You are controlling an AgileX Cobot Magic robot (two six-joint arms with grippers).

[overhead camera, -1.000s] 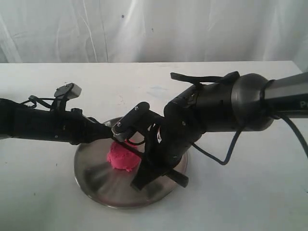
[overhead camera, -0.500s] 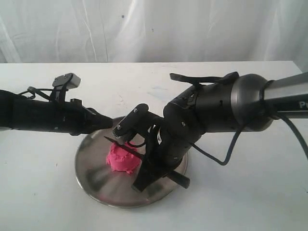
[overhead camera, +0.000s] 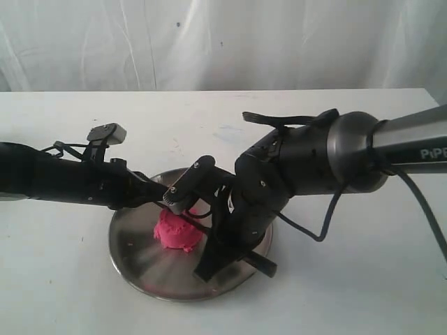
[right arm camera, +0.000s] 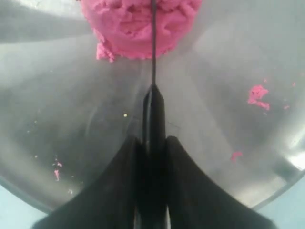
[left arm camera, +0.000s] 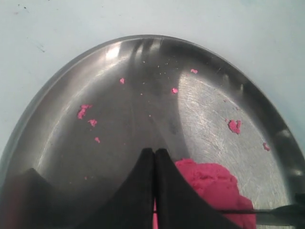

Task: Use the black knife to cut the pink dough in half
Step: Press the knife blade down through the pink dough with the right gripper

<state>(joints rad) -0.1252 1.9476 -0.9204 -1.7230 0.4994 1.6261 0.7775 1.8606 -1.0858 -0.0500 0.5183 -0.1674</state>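
The pink dough (overhead camera: 177, 234) is one rough mound on a round steel plate (overhead camera: 137, 259). My right gripper (overhead camera: 220, 249) is shut on the black knife (overhead camera: 260, 263). In the right wrist view this gripper (right arm camera: 153, 141) holds the knife (right arm camera: 153, 102) edge-on, with the thin blade running across the dough (right arm camera: 128, 26). My left gripper (overhead camera: 160, 197) is shut and holds nothing, its tips low over the plate's far left side beside the mound. In the left wrist view its fingers (left arm camera: 164, 167) sit next to the dough (left arm camera: 214, 183); whether they touch is unclear.
Tiny pink crumbs (left arm camera: 85, 112) are scattered on the plate (left arm camera: 62, 90), more of them (right arm camera: 257, 94) near its rim (right arm camera: 267, 191). The white table (overhead camera: 363, 279) surrounds the plate. A white curtain (overhead camera: 223, 42) hangs behind.
The left gripper drew back and rose, then came down again beside the dough. The knife blade, above the mound half a second ago, now lies lower across its top.
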